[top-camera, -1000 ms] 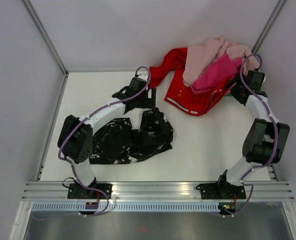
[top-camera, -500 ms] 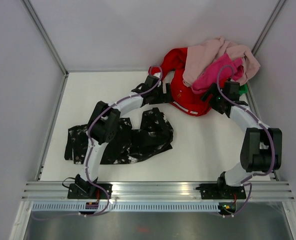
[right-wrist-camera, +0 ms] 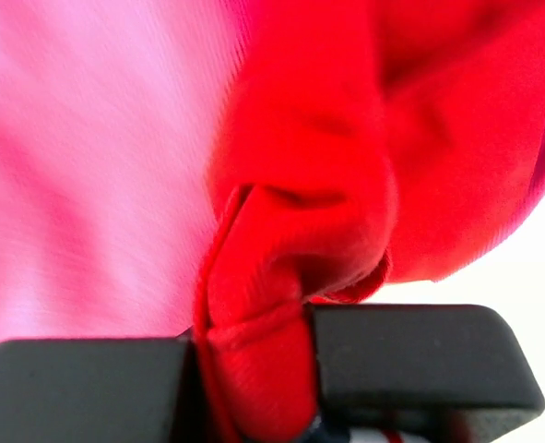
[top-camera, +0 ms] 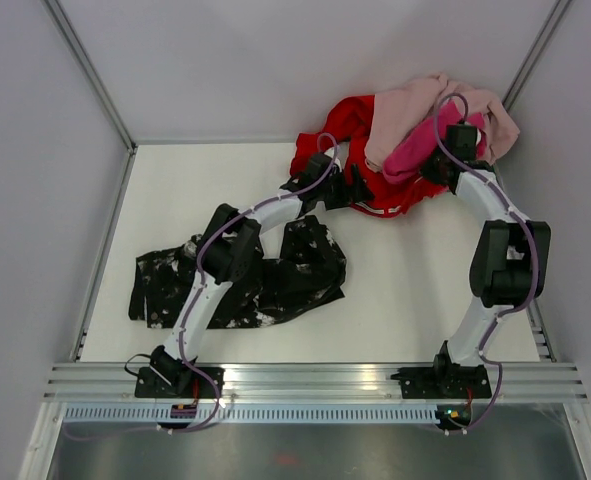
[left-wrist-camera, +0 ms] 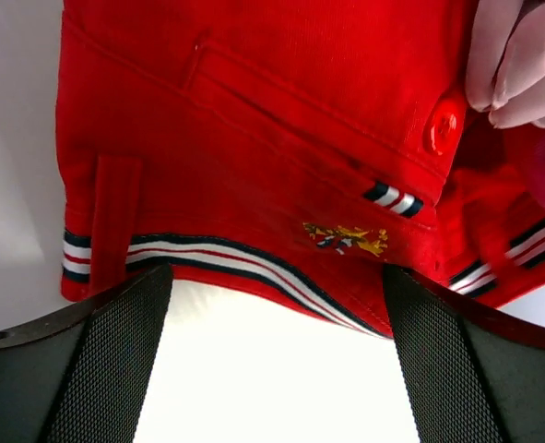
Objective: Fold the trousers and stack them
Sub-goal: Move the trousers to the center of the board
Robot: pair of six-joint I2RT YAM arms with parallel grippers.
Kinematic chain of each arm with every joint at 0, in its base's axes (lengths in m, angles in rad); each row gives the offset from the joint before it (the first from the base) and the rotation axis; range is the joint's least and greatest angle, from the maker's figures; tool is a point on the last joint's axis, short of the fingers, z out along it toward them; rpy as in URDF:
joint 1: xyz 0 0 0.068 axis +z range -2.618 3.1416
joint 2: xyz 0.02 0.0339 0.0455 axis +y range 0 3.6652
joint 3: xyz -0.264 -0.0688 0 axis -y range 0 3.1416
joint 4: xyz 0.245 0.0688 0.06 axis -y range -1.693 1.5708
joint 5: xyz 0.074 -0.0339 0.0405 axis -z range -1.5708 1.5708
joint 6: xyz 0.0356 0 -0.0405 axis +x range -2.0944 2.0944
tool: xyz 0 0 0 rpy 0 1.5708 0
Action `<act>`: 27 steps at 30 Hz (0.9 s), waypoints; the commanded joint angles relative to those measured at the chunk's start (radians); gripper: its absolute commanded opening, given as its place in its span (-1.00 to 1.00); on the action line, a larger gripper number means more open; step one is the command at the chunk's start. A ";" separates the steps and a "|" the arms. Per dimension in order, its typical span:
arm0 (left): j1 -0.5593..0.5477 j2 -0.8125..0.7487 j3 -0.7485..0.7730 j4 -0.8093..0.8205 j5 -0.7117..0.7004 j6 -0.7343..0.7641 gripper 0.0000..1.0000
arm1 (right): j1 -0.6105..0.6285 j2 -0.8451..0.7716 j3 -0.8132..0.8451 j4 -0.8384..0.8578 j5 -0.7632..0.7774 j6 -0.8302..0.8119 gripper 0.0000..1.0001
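- The trousers (top-camera: pixel 307 268), black with white blotches, lie in a loose rumpled heap on the table (top-camera: pixel 415 300). They sit on the base side of the red garment (top-camera: pixel 380 197) and to its left, apart from it, and neither gripper touches them. The left arm passes over their middle, so their fold there cannot be read.
- The left gripper (left-wrist-camera: pixel 272 281) hovers at the red garment's near edge with its fingers (left-wrist-camera: pixel 115 360) spread wide. They straddle the striped trim with nothing between them.
- The step in hand appears to be taking hold of the red garment at two places, probably to lift its near edge back onto the pile.
- To do this well, the left gripper should drop straight onto the trim and close over the whole hem, not one layer. Both arms should then move together, keeping the cloth lightly taut between the grips.
- The right gripper (right-wrist-camera: pixel 254 392), at the red garment's far right side, has its fingers pinched narrow on a bunched red fold.
- The pink clothes (top-camera: pixel 430 115) lie on the red garment's far side, partly over it. A slow lift should keep them from being dragged along.
- Pulling toward the trousers risks covering them, so the red garment is better carried clear of them.
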 commanded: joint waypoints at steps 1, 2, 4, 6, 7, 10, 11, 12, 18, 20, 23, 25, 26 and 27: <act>-0.003 0.000 0.045 0.139 0.041 -0.115 0.99 | -0.055 -0.014 0.160 0.228 0.087 0.011 -0.99; -0.004 -0.014 0.044 0.154 0.040 -0.118 0.99 | -0.093 -0.008 0.201 0.245 0.099 0.024 -0.99; -0.005 -0.029 0.048 0.180 0.020 -0.126 0.98 | -0.131 0.048 0.265 0.269 0.101 0.053 -0.99; -0.005 -0.048 0.053 0.211 0.015 -0.129 0.94 | -0.182 0.160 0.438 0.242 0.072 0.053 -1.00; -0.005 -0.054 0.053 0.225 0.018 -0.133 0.92 | -0.197 0.205 0.588 0.193 0.055 0.051 -1.00; -0.007 -0.068 0.067 0.274 0.011 -0.149 0.80 | -0.233 0.338 0.765 0.176 0.009 0.035 -1.00; -0.011 -0.066 0.078 0.280 0.003 -0.152 0.79 | -0.236 0.354 0.813 0.202 0.012 0.027 -1.00; -0.013 -0.048 0.119 0.282 -0.002 -0.152 0.71 | -0.236 0.375 0.818 0.237 0.015 0.016 -1.00; -0.042 0.108 0.378 0.227 -0.044 -0.202 0.49 | -0.225 0.536 0.879 0.352 -0.035 -0.062 -1.00; -0.054 0.124 0.401 0.248 -0.058 -0.218 0.44 | -0.224 0.564 0.855 0.352 -0.025 -0.058 -1.00; -0.085 0.135 0.421 0.259 -0.087 -0.198 0.34 | -0.211 0.631 0.851 0.340 -0.032 -0.064 -1.00; -0.109 0.133 0.423 0.251 -0.132 -0.175 0.23 | -0.195 0.685 0.859 0.329 -0.035 -0.079 -1.00; -0.114 0.138 0.423 0.248 -0.150 -0.173 0.19 | -0.173 0.699 0.862 0.322 -0.031 -0.094 -1.00; -0.125 0.143 0.423 0.239 -0.166 -0.176 0.05 | -0.162 0.725 0.867 0.314 -0.008 -0.134 -1.00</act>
